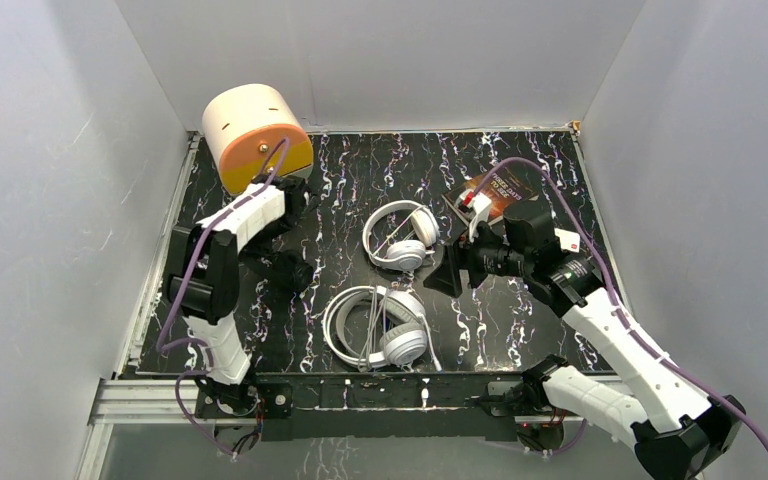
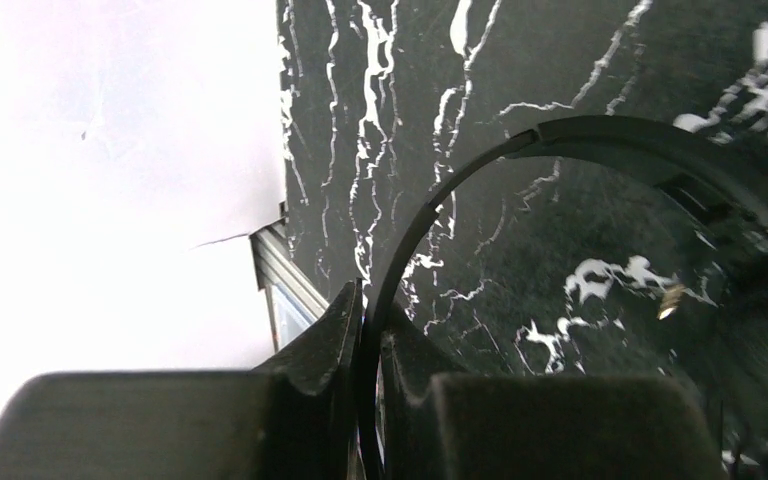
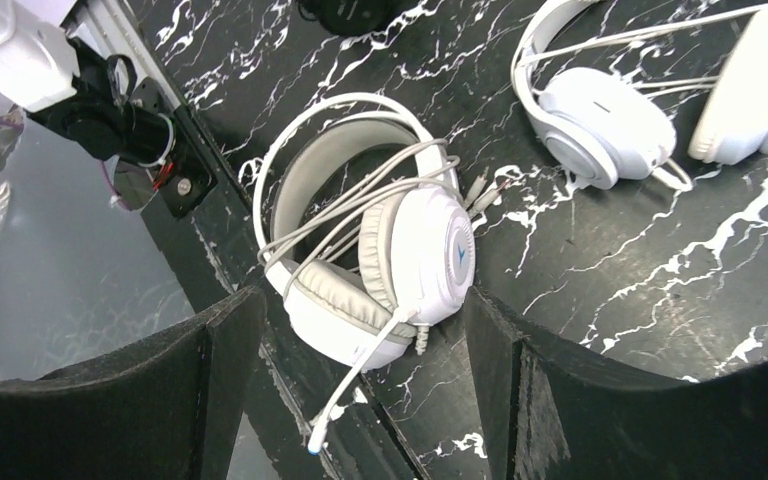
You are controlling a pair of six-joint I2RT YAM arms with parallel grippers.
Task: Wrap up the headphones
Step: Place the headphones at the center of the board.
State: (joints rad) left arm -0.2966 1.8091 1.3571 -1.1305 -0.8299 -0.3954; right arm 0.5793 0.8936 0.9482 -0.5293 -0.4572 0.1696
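Left claw (image 2: 370, 322): fingers pressed together, pinching the thin band of the black headphones (image 2: 580, 130). The band arcs out from the pinch over the table (image 2: 520, 60). Its ear cup is a dark blur at the right edge of the left wrist view. From above, the black headphones (image 1: 286, 268) sit under the left arm at the left side of the table. Can't tell if they're lifted or resting.

Right claw (image 3: 360, 295): fingers spread wide, nothing between them. From above, the right claw (image 1: 454, 248) hangs over the table, just right of the slim white headphones (image 1: 400, 235).

Through the right wrist camera, the big white headphones (image 3: 400, 250) show in the gap between the fingers, apart from both. They lie flat by the near edge of the table, in the middle (image 1: 380, 325). Their cord is wound around them, in several turns across the band. A thin white stalk (image 3: 350, 390) sticks out from the cup toward the near edge.

The slim white headphones (image 3: 600, 125) lie flat further back, close to the big ones but not touching, with the cord wrapped across the opening between band and cups.

Other items: a cream and orange drum (image 1: 255, 135) at the back left corner, a brown book (image 1: 505, 188) at back right behind the right claw.
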